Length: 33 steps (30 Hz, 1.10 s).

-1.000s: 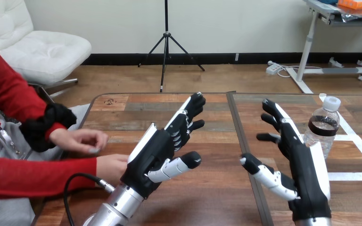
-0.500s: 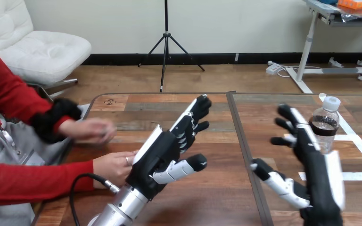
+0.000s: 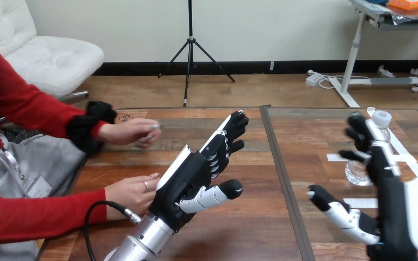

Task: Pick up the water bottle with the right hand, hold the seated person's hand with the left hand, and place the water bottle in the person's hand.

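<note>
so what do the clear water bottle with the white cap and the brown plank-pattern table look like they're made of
Clear water bottle: probably thin glossy plastic; its lower wall is see-through and the cap is opaque white. Brown plank-pattern table: wood or wood-look laminate, with grain streaks, mixed brown boards and a soft sheen.

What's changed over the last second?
The right robot hand moved right, open, up to the water bottle; no grasp yet. The person's upper hand swung out over the table. The left robot hand stayed open beside the person's lower hand; the bottle stayed put.
</note>
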Motion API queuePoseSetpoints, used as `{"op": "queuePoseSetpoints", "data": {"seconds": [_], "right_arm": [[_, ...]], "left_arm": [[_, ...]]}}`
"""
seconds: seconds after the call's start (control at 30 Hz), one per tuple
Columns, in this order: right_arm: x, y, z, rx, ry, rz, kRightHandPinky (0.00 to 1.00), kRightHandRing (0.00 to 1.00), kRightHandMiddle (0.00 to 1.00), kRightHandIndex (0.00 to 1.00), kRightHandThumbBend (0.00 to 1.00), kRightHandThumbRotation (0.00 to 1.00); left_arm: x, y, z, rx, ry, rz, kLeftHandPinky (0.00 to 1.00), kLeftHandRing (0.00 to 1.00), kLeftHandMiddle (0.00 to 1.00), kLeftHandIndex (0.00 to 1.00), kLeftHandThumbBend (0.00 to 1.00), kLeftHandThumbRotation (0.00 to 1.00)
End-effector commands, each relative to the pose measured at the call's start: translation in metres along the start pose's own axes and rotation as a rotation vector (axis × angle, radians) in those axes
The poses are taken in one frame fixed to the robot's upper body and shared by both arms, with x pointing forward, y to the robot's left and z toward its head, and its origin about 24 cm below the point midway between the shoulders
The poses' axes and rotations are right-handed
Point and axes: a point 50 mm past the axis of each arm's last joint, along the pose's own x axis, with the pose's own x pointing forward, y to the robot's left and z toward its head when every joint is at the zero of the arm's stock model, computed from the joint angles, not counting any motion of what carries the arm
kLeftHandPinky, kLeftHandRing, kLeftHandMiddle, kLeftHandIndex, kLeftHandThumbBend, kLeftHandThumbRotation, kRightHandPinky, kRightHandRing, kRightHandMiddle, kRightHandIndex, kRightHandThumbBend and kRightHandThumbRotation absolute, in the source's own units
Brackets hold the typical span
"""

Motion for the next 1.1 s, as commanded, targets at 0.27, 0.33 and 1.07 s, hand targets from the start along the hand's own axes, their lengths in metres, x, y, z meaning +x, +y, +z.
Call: {"op": "queuePoseSetpoints", "data": {"seconds": [0.27,0.33,1.07], "right_arm": [[0.013,-0.018,0.017,-0.015,-0.158,-0.118,0.71,0.84,0.87,0.88,1.0,0.59],[0.013,-0.02,0.018,-0.004,-0.173,-0.136,0.71,0.84,0.87,0.87,1.0,0.58],[0.014,-0.038,0.01,-0.053,-0.152,-0.239,0.7,0.85,0.87,0.87,1.0,0.57]], "left_arm": [[0.015,0.007,0.012,0.039,-0.071,0.009,0.98,1.0,1.0,1.0,1.0,0.7],[0.015,0.008,0.012,0.038,-0.069,0.011,0.98,1.0,1.0,1.0,1.0,0.7],[0.015,0.007,0.011,0.014,-0.064,0.005,0.98,1.0,1.0,1.0,1.0,0.7]]}}
